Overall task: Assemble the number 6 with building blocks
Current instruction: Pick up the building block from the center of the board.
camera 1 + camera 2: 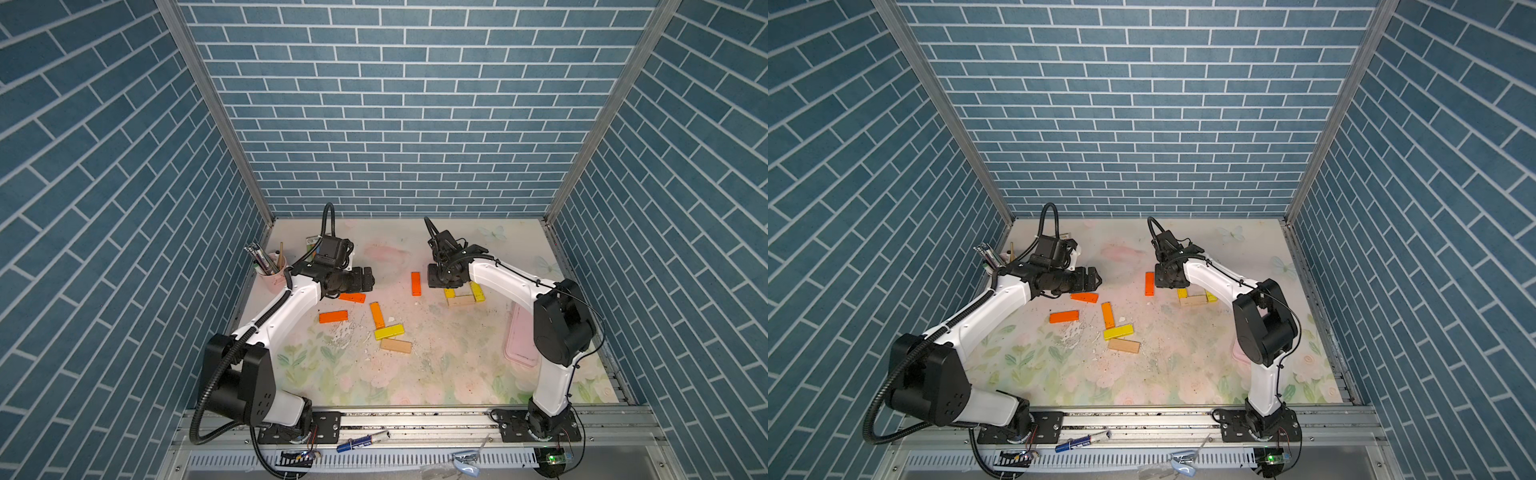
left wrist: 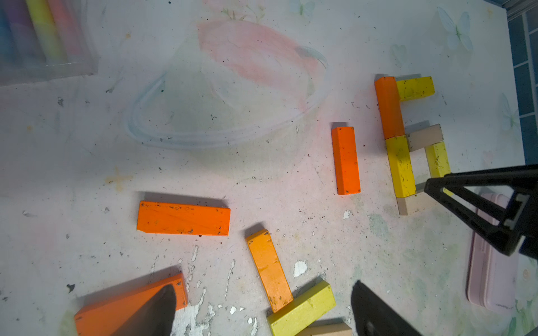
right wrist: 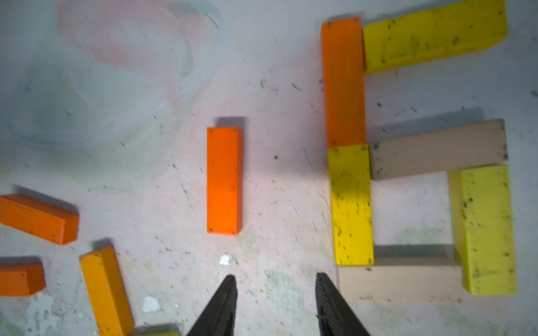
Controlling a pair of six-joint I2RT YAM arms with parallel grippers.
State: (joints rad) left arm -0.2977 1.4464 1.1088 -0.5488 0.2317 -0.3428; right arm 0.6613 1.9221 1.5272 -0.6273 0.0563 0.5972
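Note:
The number 6 [image 3: 352, 203] lies right of centre, made of several building blocks laid end to end: an orange, three yellow and two tan bars. In both top views my right gripper [image 1: 444, 283] hides its upper part, and only yellow and tan bars [image 1: 1194, 300] show. My right gripper [image 3: 276, 293] is open and empty beside the lower tan bar [image 3: 398, 283]. Loose blocks lie left of it: an upright orange one [image 1: 416, 284], two orange ones [image 1: 352, 297] [image 1: 333, 316], a light orange [image 1: 377, 314], a yellow [image 1: 389, 331] and a tan one [image 1: 396, 345]. My left gripper [image 2: 265, 288] hangs open above them, holding nothing.
A pink tray [image 1: 519, 340] lies by the right arm. A pink cup of pens [image 1: 272, 270] stands at the back left, with a pack of chalk sticks [image 2: 43, 37] near it. Blue brick walls close in three sides. The mat is scuffed and speckled.

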